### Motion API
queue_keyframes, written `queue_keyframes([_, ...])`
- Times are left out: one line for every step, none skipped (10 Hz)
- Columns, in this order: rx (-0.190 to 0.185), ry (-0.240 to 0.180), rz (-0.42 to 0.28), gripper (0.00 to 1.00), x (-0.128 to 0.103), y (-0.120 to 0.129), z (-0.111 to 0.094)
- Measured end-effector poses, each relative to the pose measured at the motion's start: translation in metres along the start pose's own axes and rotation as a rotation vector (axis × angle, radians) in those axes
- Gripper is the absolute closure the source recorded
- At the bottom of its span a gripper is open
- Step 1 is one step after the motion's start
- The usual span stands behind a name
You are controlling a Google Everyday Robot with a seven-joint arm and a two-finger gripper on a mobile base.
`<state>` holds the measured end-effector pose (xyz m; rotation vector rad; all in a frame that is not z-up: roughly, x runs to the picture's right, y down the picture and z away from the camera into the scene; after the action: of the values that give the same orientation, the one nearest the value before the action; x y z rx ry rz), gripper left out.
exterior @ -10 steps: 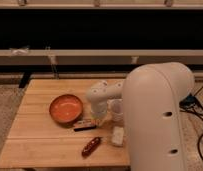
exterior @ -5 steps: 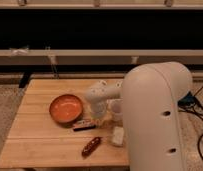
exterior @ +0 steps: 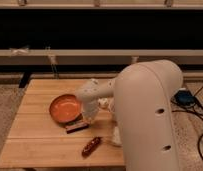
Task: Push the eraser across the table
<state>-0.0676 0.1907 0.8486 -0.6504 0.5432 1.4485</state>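
The eraser (exterior: 77, 128) is a small flat dark block with a lighter edge strip. It lies on the light wooden slatted table (exterior: 40, 145), just in front of the orange bowl (exterior: 64, 108). My gripper (exterior: 89, 119) comes down at the eraser's right end, close to it or touching it. My big white arm (exterior: 147, 115) hides the table's right side.
A reddish-brown glossy oblong object (exterior: 91, 146) lies near the table's front edge. A small white packet (exterior: 115, 137) sits partly hidden beside my arm. Dark rails and a low wall run behind the table. Cables lie on the floor at the right (exterior: 192, 102).
The arm, the gripper and the eraser have moved a little to the left.
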Motion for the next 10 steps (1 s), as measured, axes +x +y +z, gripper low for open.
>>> queue_keyframes([-0.004,-0.005,-0.015,1.00,-0.001,0.001,-0.002])
queue_keyframes([-0.010,-0.006,-0.033,1.00,0.000,0.007,-0.002])
queue_keyframes([-0.012,-0.006,-0.046,1.00,0.001,0.011,-0.003])
queue_keyframes([-0.018,-0.005,-0.066,1.00,0.002,0.017,-0.003])
queue_keyframes([-0.022,-0.003,-0.083,1.00,0.003,0.022,-0.002])
queue_keyframes([-0.024,-0.002,-0.095,1.00,0.004,0.025,-0.002])
queue_keyframes([-0.027,0.001,-0.115,1.00,0.005,0.032,-0.001])
queue_keyframes([-0.029,0.006,-0.140,1.00,0.008,0.040,0.000])
queue_keyframes([-0.032,0.009,-0.160,1.00,0.010,0.047,0.000])
queue_keyframes([-0.037,0.011,-0.186,1.00,0.011,0.055,0.000])
